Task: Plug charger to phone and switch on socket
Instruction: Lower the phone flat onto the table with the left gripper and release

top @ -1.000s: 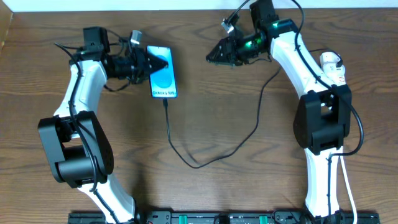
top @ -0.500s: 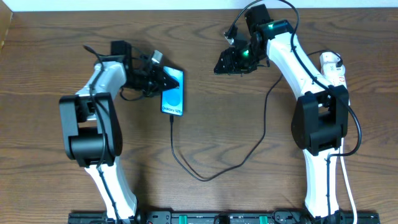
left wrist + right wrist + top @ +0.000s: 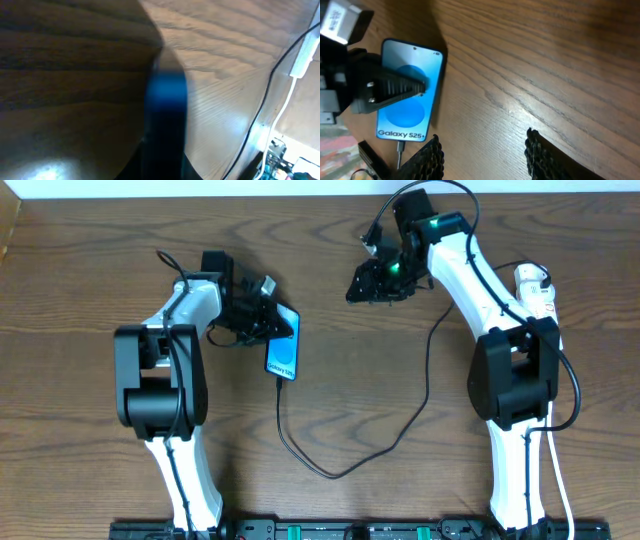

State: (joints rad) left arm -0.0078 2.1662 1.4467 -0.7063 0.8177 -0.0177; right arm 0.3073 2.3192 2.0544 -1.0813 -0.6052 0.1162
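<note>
The phone [image 3: 283,352] had been lowered through the air toward five o'clock over the last second, turning a little so that its top leaned toward one o'clock. The left claw [image 3: 268,323] had travelled with it. That claw was fully closed, its tips pinching the phone's edge. We judged it was holding and lowering the phone.

At the phone's six o'clock end the charger [image 3: 330,470] was seated in the port. From there it looped down, then climbed toward one o'clock until we lost it behind the right arm. We could not see its plug head.

The right claw [image 3: 365,285] had barely shifted. It hung above bare wood at two o'clock of the phone, its jaws about half apart and holding nothing.

The socket [image 3: 535,288] lay at three o'clock of that claw, partly hidden by the arm.

We judged the phone end done. Switching on the socket remained, and that seemed to be work for the free right claw.
</note>
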